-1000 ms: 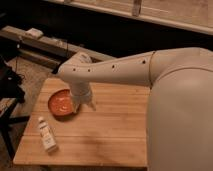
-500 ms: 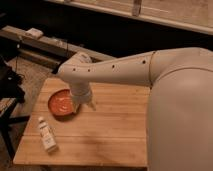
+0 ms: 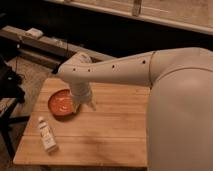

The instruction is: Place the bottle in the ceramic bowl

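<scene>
White bottle (image 3: 47, 134) lies on its side at the lower left of the frame, on the wooden surface (image 3: 115, 132), cap toward the upper left. It sits just where it did a second ago, so it is not yet picked up.

Up and to the right of it, near but not touching, is the orange-red bowl (image 3: 58, 103). You can see only a pale sheen in it, and it has not shifted either.

Right of that, the pincer (image 3: 83, 103) hangs at the bowl's right rim, above the surface and well apart from the bottle. How far it is spread you cannot tell from this view, but it has no hold on the bottle, which rests on the wood alone.

The arm (image 3: 117, 74) reaches in from the right of the frame and shows no move across the last second.

So nothing has changed. Your arm is waiting over the wrong thing, and the task has barely begun. By my reading the pincer next needs to travel toward the lower left, come down over the bottle and grasp across its narrow body.
</scene>
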`<state>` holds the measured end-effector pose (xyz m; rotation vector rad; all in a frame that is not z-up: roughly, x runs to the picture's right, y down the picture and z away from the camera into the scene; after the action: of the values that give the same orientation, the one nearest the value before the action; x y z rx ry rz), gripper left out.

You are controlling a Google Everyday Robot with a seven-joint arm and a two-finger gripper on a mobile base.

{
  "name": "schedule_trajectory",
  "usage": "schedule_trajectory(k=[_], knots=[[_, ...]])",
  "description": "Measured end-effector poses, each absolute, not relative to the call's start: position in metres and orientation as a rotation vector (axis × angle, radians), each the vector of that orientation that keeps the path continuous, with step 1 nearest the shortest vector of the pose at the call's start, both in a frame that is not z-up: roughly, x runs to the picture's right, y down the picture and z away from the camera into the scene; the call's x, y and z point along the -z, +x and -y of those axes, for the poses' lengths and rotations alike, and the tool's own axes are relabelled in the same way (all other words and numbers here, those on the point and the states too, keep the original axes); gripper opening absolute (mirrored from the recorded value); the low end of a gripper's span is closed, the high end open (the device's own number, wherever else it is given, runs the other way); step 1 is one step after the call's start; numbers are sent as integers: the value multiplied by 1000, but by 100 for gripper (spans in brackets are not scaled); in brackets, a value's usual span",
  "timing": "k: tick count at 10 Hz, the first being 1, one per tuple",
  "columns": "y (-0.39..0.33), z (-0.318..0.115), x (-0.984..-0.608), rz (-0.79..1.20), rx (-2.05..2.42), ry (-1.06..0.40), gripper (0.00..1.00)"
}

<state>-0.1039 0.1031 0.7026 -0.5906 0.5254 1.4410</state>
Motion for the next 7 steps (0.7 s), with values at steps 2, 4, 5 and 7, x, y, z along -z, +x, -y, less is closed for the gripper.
schedule_trajectory(k=[2,4,5,7], knots=[[-104,-103,-703,-526,-1441,-591,65],[-104,-103,-703,-526,-1441,-591,65],[-104,-103,-703,-526,-1441,-590,65],[-107,-107,-705,-524,-1416,-597,65]])
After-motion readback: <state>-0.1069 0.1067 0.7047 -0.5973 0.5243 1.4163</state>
